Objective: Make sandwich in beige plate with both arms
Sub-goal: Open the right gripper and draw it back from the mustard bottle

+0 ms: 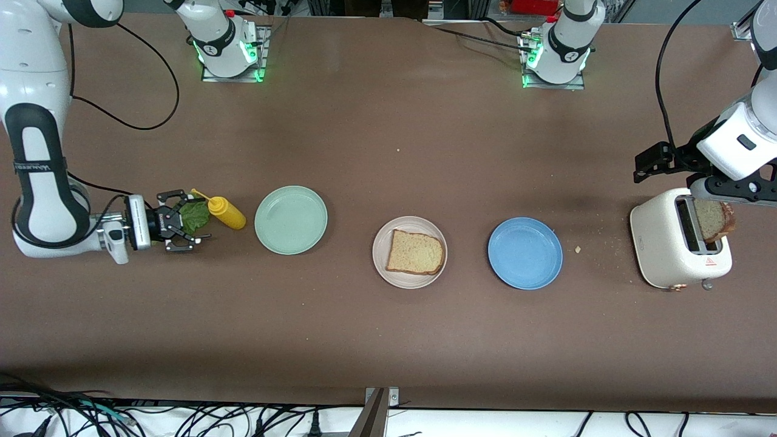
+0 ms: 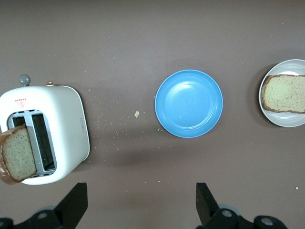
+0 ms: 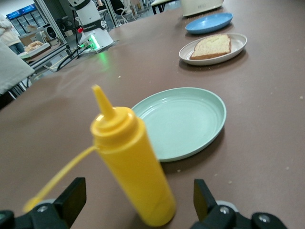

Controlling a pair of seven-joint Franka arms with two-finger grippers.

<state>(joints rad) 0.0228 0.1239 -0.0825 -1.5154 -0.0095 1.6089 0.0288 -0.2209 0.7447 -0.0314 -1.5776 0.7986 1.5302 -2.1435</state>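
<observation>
Brown table carries three plates; both grippers' jaws gape, left over toaster, right by lettuce.

Little lettering is showing, and none of it is reading clearly. The white toaster, sitting at the left arm's end of the bench, is carrying a small red warning triangle on its top face beside the slots, with a line or two of red print by it that is staying too small to make out; the same red mark is appearing in the left wrist view. The right arm's black forearm band is bearing a line of white lettering, also too fine to read. Nothing else is showing any readable text.
</observation>
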